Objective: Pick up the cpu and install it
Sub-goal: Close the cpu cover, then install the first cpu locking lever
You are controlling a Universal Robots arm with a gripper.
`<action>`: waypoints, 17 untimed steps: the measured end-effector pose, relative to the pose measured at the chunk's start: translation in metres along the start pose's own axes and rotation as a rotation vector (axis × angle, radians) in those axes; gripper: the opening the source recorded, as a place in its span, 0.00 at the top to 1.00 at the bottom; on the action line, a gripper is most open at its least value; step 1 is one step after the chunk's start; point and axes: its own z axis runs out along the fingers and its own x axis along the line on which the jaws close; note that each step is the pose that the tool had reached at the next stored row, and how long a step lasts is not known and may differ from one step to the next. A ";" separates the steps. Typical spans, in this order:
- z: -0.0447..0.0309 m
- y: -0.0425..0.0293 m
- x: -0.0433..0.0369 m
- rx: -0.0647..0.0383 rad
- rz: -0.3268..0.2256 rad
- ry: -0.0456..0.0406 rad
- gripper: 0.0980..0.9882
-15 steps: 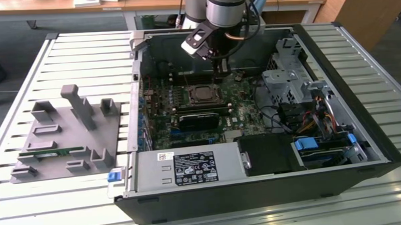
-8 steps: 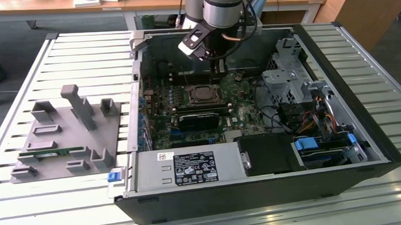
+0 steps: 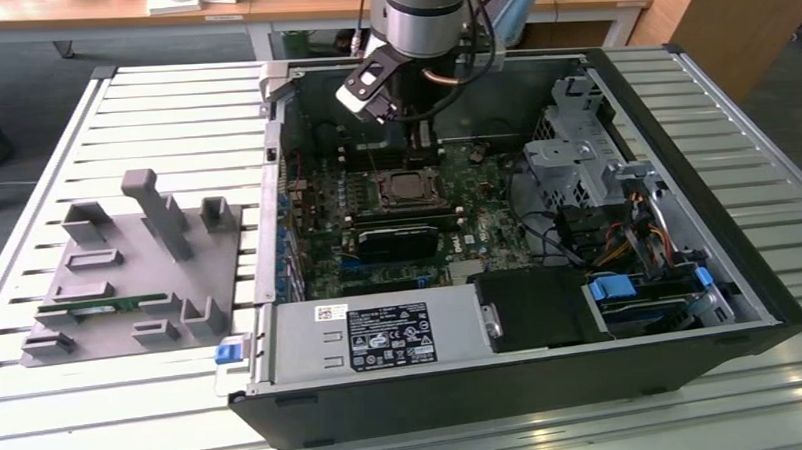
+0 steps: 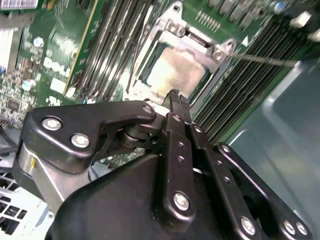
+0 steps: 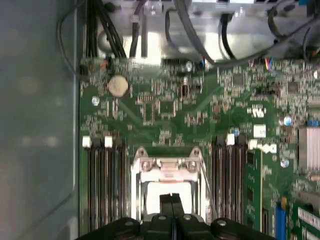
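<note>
The cpu (image 3: pixel 403 188) lies flat in its socket on the green motherboard, inside the open computer case (image 3: pixel 695 225). Its shiny silver top (image 4: pixel 175 72) sits inside the metal socket frame (image 4: pixel 202 42); in the first wrist view the cpu (image 5: pixel 167 192) lies below the frame's bar (image 5: pixel 167 167). My gripper (image 4: pixel 174 95) hangs straight over the chip, its two black fingers pressed together with nothing between them. The gripper (image 5: pixel 171 199) tips cover the chip's near edge; whether they touch it I cannot tell. In the exterior view the gripper (image 3: pixel 421 136) hangs under the wrist, just behind the socket.
Memory slots (image 5: pixel 105 185) flank the socket on both sides. A thin metal lever (image 4: pixel 265 61) sticks out from the socket frame. A black card (image 3: pixel 395 240), the power supply (image 3: pixel 378 341) and a drive cage (image 3: pixel 573 159) crowd the case. A grey fixture (image 3: pixel 129 269) lies at the exterior view's left.
</note>
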 end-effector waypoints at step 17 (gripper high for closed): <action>0.0010 -0.0128 -0.0002 0.000 0.000 0.0010 0.99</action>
